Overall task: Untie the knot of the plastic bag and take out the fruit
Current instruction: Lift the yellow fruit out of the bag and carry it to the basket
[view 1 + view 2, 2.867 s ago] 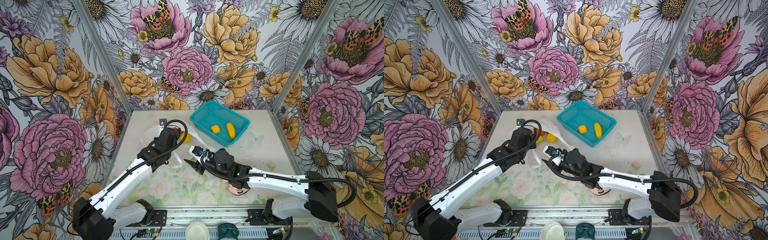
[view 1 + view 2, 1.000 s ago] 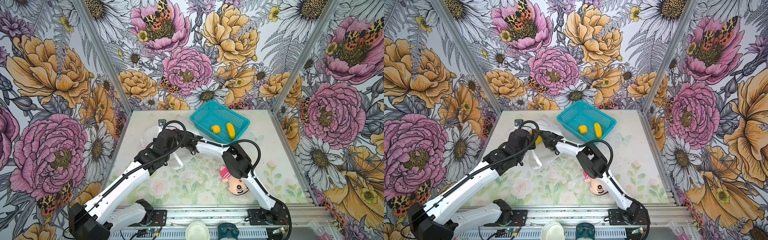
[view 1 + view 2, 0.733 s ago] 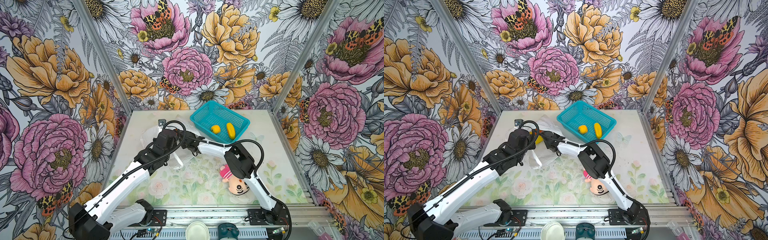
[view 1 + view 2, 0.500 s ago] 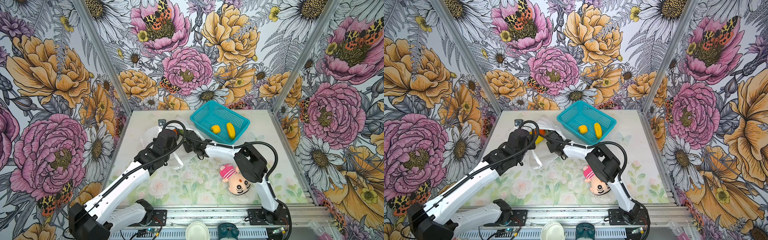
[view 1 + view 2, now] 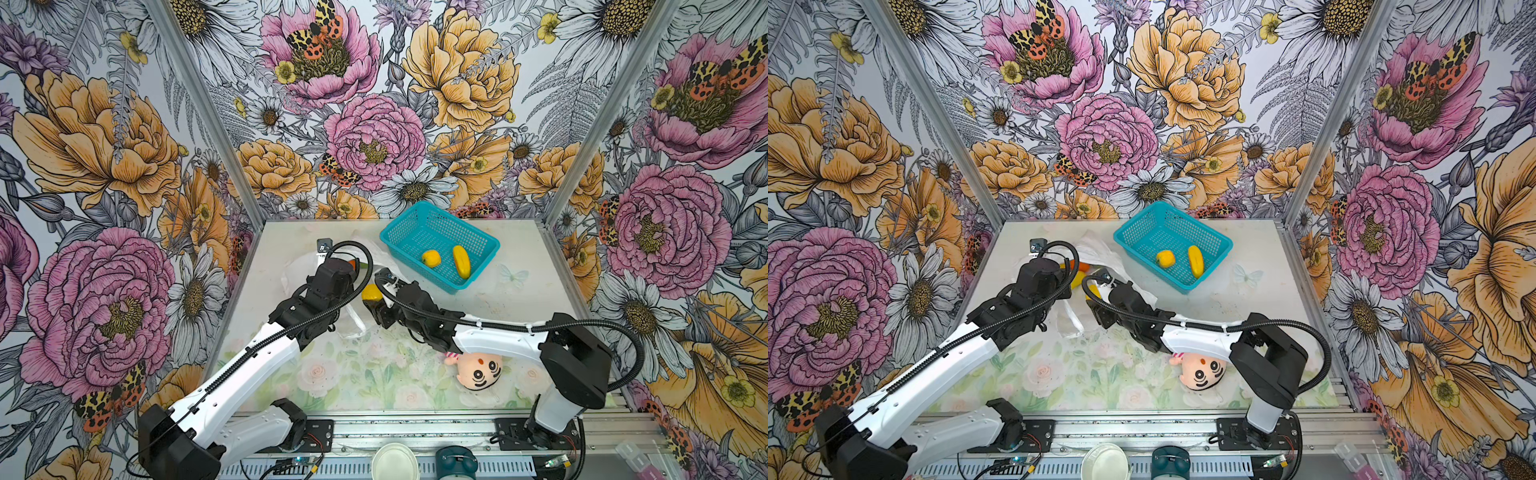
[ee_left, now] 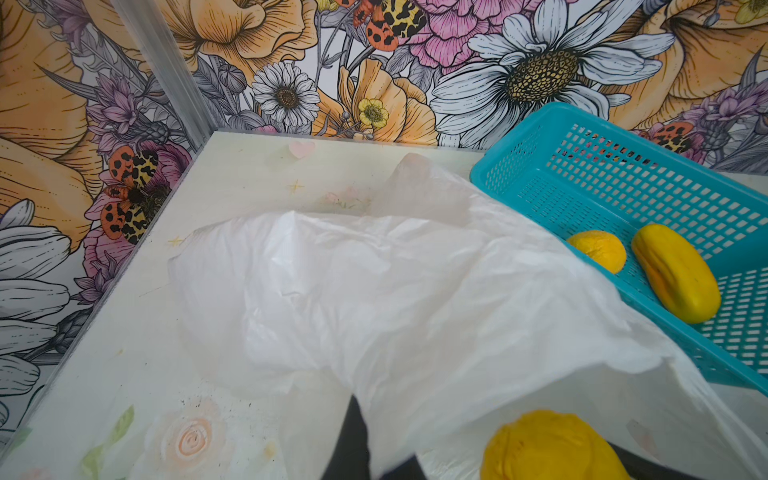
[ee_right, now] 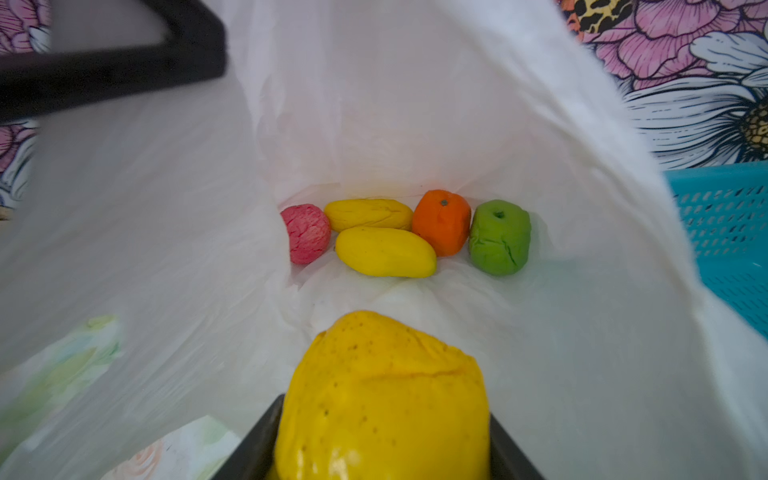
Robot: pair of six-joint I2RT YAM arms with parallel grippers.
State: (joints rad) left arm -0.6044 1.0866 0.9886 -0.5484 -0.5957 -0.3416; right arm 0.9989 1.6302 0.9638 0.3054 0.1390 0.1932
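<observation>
Left gripper shut on the plastic bag's edge.

Right gripper (image 5: 372, 302) is backing out of the plastic bag (image 6: 374, 291) mouth, a round yellow fruit (image 5: 370, 293) now between its jaws. Right elbow (image 5: 575, 361) swung outward; the forearm now overlaps the plush doll (image 5: 478, 370).

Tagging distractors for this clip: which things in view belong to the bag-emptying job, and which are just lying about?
Job: plastic bag, left gripper holding it up; yellow fruit in the right gripper; five fruits inside the bag; teal basket with two yellow fruits.
Lying about: plush doll.
</observation>
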